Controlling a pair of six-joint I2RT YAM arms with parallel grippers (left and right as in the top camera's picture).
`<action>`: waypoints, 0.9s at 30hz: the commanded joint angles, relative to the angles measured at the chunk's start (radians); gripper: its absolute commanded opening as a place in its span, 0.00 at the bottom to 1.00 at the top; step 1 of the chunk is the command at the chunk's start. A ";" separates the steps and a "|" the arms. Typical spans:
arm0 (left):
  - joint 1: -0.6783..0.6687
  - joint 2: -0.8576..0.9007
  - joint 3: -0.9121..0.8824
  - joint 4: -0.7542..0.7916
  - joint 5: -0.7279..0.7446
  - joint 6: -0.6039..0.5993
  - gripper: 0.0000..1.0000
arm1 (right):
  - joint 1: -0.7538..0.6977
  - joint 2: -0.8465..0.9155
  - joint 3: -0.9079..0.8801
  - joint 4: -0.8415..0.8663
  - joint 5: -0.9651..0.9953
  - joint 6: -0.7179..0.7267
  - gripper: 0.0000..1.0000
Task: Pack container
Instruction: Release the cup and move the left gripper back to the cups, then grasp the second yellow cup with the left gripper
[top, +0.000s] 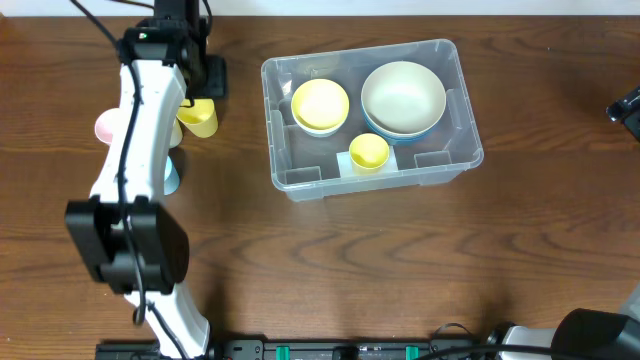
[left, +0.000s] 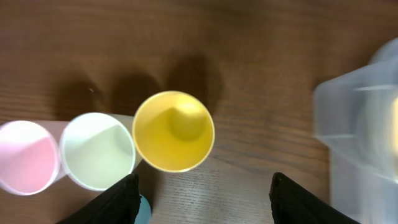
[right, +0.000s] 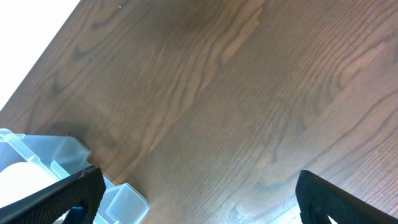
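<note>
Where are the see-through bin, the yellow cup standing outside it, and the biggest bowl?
container (top: 300, 180): overhead view, front left corner of its wall.
yellow cup (left: 174, 132): left wrist view, inside its open mouth.
large bowl (top: 403, 95): overhead view, middle of its inside.

No word, brand, number or sign can be read in any view; the pale label patch on the base of the container, near the far edge of the table, is too small to show legible print.
</note>
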 joint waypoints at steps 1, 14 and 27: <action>0.002 0.068 -0.009 -0.006 0.025 -0.016 0.67 | -0.011 0.001 0.000 -0.002 0.000 0.011 0.99; 0.001 0.214 -0.015 -0.018 0.054 -0.013 0.55 | -0.011 0.001 0.000 -0.002 0.000 0.011 0.99; 0.001 0.222 -0.019 -0.018 0.054 -0.013 0.15 | -0.011 0.001 0.000 -0.002 0.000 0.011 0.99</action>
